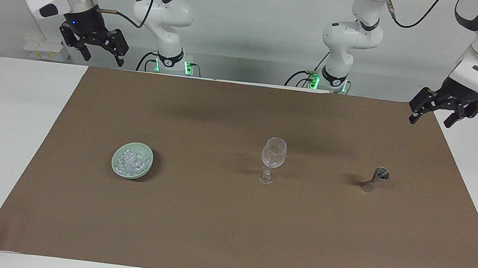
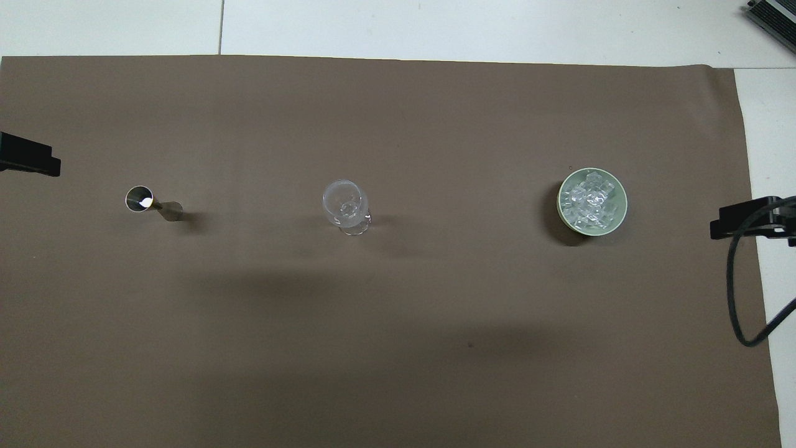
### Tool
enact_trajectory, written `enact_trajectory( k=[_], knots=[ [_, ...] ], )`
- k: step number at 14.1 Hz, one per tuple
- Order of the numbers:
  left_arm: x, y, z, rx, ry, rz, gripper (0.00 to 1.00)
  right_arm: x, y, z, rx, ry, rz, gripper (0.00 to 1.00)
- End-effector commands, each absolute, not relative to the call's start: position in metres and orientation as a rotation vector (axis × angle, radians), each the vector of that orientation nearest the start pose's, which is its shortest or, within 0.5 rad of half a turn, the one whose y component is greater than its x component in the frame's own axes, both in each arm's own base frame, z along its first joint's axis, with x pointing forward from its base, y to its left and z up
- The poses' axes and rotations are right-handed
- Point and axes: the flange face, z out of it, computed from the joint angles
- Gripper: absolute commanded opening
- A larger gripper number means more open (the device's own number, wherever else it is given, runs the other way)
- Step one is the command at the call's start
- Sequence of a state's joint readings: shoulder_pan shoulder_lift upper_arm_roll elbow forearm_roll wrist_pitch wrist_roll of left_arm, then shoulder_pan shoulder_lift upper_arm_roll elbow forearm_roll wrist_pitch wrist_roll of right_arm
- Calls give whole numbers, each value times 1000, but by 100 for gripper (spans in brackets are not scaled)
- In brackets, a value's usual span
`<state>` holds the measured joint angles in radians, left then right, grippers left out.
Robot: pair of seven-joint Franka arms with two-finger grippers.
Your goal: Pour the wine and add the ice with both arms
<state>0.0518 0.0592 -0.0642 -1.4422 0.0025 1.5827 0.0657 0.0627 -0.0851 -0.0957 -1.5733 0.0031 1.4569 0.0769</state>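
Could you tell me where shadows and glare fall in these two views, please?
Facing view: broad soft shadows darken the brown paper mat near the clear stemmed wine glass. Overhead view: a bright glint sits inside the small steel jigger.

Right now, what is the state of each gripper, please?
Left gripper: open, holding nothing, raised at its own end of the table.
Right gripper: open, holding nothing, raised at its own end.
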Motion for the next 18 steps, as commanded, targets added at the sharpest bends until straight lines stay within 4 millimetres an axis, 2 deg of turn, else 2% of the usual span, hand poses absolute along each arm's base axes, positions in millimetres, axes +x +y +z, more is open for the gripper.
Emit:
enact_trajectory(
  k=[1,8,15,17,18],
  knots=[
    [571,-10,660,-3099,154,-134,100,512,-20,662,-3100,154,25,100],
    [570,-8,662,-3114,146,-136,100,512,-20,662,-3100,154,25,100],
    [572,-4,654,-3118,139,-95,100,512,-20,662,-3100,154,25,100],
    [569,-2,651,-3112,223,-84,100,512,-20,662,-3100,154,25,100],
    [570,6,648,-3110,283,-77,100,512,-20,662,-3100,154,25,100]
  ],
)
